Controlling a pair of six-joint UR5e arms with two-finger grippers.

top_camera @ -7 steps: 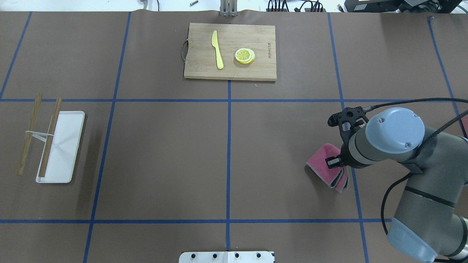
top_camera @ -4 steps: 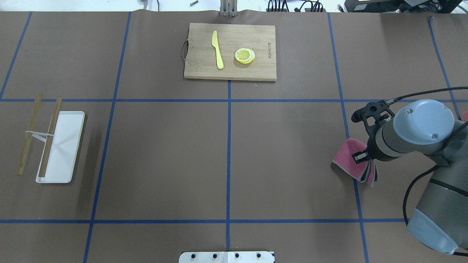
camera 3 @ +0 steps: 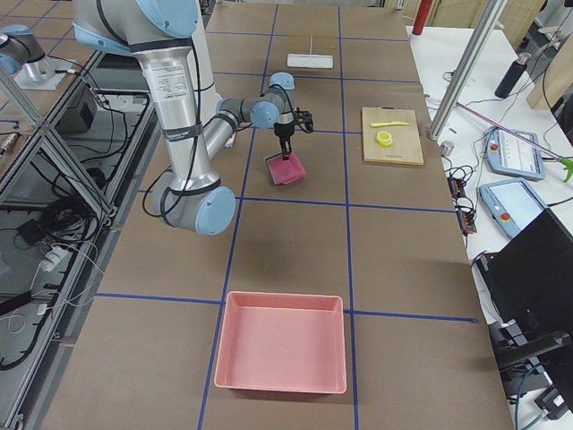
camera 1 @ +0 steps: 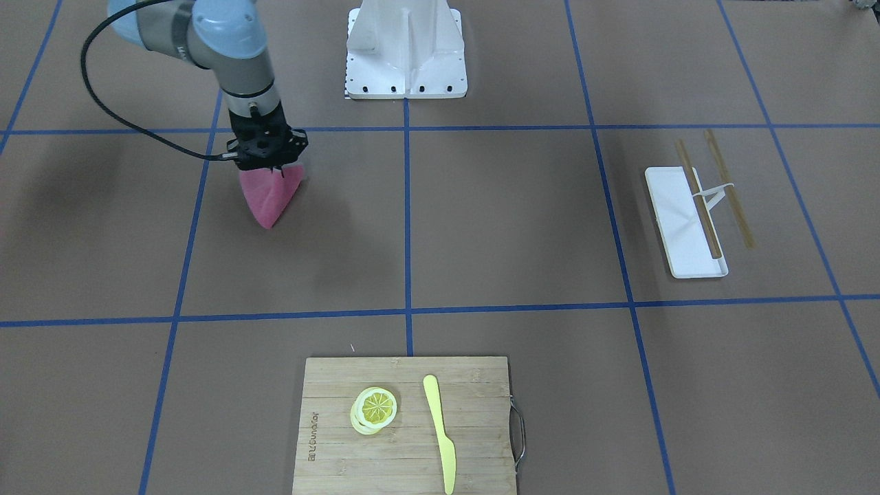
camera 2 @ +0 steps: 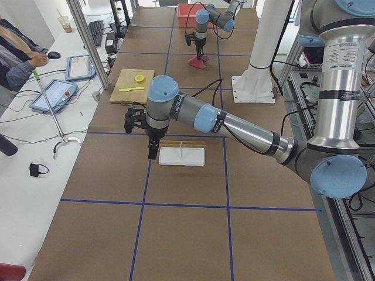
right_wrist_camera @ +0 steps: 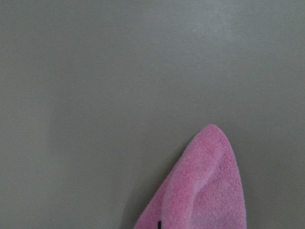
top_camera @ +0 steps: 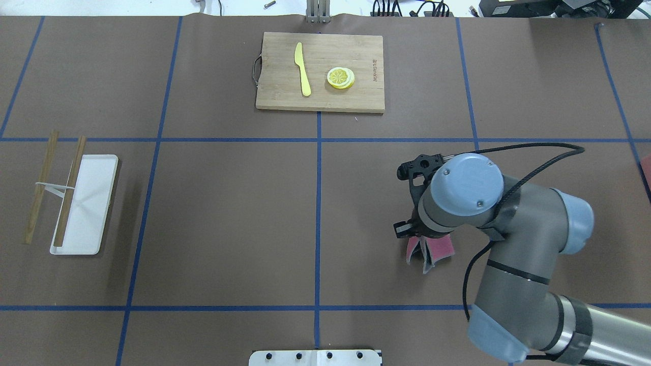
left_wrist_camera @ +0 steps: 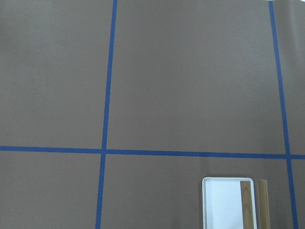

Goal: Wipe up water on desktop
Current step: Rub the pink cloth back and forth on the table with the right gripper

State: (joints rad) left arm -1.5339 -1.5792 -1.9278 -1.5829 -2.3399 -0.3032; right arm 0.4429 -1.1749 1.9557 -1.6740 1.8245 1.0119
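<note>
The brown desktop (top_camera: 229,213) is crossed by blue tape lines; I cannot make out any water on it. My right gripper (camera 1: 267,167) points straight down and is shut on a pink cloth (camera 1: 269,194), whose lower part rests on the desktop. From overhead the cloth (top_camera: 438,248) peeks out under the right wrist, which hides the fingers. The right wrist view shows only the cloth's tip (right_wrist_camera: 205,191) over bare tabletop. My left gripper (camera 2: 152,151) hangs high above the white tray; I cannot tell whether it is open or shut.
A bamboo cutting board (top_camera: 320,71) at the far middle carries a yellow knife (top_camera: 302,68) and lemon slices (top_camera: 341,78). A white tray (top_camera: 84,203) with wooden chopsticks (top_camera: 70,190) lies at the left. A pink bin (camera 3: 281,354) stands at the table's right end.
The right arm swept the pink cloth toward the view's right, then back left past where it began and slightly nearer the robot. Nothing else moved.
</note>
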